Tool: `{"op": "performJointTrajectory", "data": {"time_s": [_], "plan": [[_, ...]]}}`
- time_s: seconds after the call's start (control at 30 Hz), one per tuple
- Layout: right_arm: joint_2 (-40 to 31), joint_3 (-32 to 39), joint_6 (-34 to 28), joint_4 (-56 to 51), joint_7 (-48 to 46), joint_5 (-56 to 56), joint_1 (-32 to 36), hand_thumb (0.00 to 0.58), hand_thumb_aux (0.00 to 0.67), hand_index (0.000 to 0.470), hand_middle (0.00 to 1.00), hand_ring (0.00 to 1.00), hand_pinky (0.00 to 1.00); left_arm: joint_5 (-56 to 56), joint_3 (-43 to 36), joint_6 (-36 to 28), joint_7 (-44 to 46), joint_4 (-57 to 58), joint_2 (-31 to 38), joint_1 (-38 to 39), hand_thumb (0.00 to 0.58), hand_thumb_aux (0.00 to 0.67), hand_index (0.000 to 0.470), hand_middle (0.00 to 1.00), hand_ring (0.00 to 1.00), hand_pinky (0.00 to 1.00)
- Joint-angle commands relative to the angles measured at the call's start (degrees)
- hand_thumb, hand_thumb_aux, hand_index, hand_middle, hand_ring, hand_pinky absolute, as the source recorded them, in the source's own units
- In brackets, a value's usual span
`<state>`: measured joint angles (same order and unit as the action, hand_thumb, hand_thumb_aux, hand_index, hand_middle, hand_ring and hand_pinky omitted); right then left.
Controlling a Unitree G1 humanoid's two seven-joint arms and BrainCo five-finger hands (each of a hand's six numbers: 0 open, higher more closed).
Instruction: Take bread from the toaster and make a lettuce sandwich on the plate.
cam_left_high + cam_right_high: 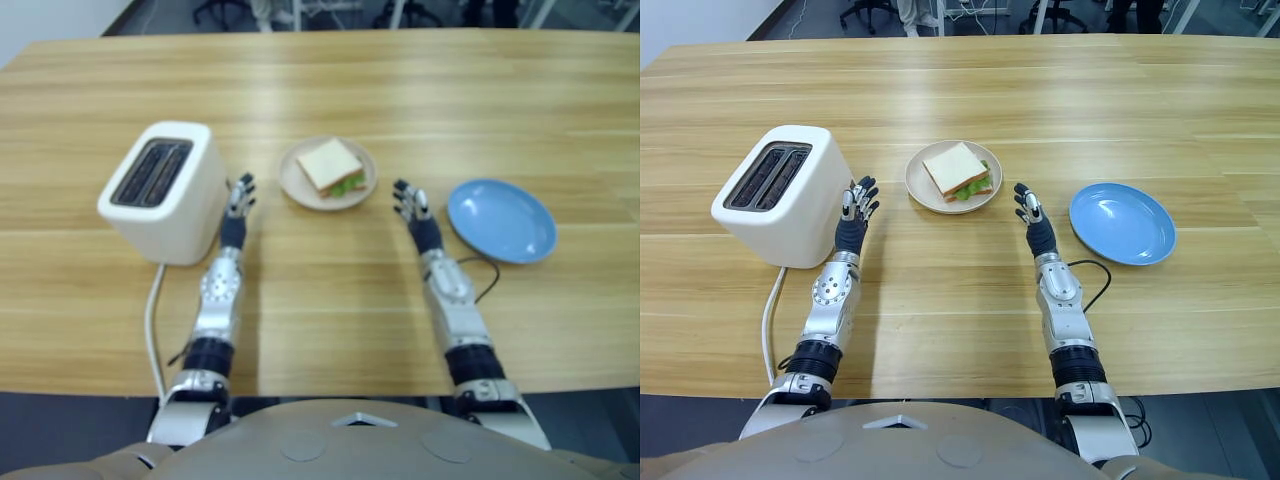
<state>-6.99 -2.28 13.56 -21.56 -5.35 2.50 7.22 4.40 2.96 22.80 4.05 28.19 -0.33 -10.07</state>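
A white toaster [162, 190] stands at the left of the table, its two slots dark with no bread showing. On the beige plate [294, 184] in the middle lies a sandwich [331, 167]: white bread on top, green lettuce peeking out at its right edge. My left hand [238, 204] is held above the table just right of the toaster, fingers stretched out and holding nothing. My right hand [413, 208] is held up between the beige plate and a blue plate, also open and holding nothing.
A blue plate [501, 220] with nothing on it sits at the right. The toaster's white cord [152, 320] runs to the table's near edge. A thin black cable [487, 280] lies by my right forearm. Chair legs stand behind the far edge.
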Motion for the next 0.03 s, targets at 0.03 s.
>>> {"op": "performJointTrajectory", "data": {"time_s": [0.03], "plan": [[0.78,-0.16,0.74,-0.34,0.50,-0.31,-0.66,0.000,0.000,0.000,0.00,0.00,0.00,1.21,1.03,0.68,0.95,1.60,0.07,0.12,0.000,0.000,0.000,0.00,0.00,0.00]]}}
